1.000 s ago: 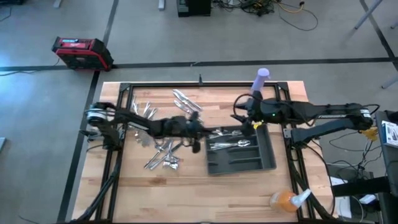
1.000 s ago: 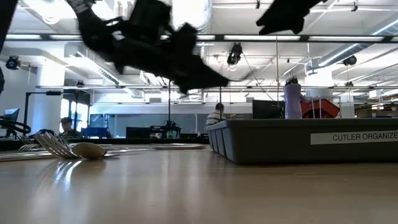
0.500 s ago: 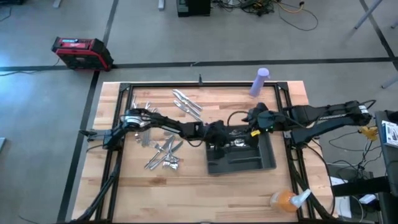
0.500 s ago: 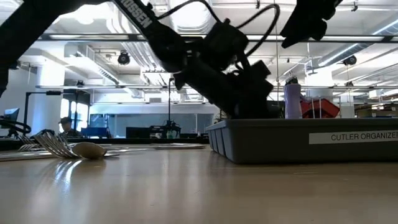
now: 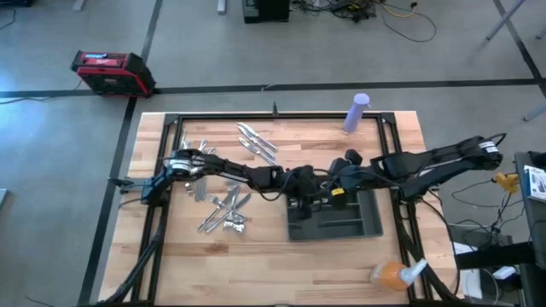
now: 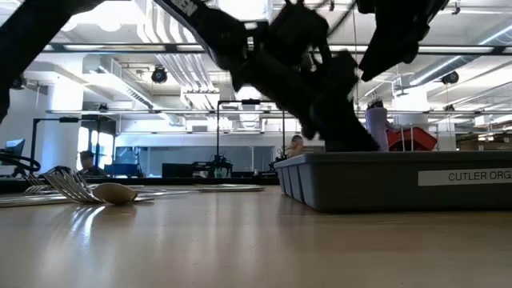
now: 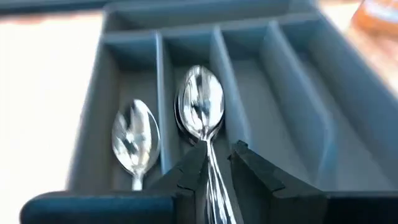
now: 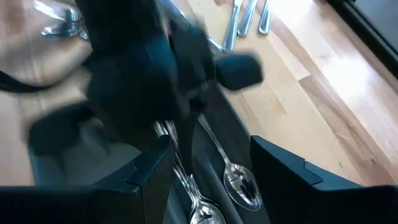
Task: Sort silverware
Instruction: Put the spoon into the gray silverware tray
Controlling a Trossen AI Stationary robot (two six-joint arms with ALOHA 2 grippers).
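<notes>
Over the tray [image 7: 348, 106], left end effector [image 7: 213, 168] is open above a spoon [image 7: 201, 106], bowl pointing away.

High view: straight down, far, whole table [image 5: 171, 247]. Low view: tabletop height, level toward room. Wrist views: close, each looking past own jaws into tray [image 7: 298, 112]; tray beyond jaws shared by all.
</notes>
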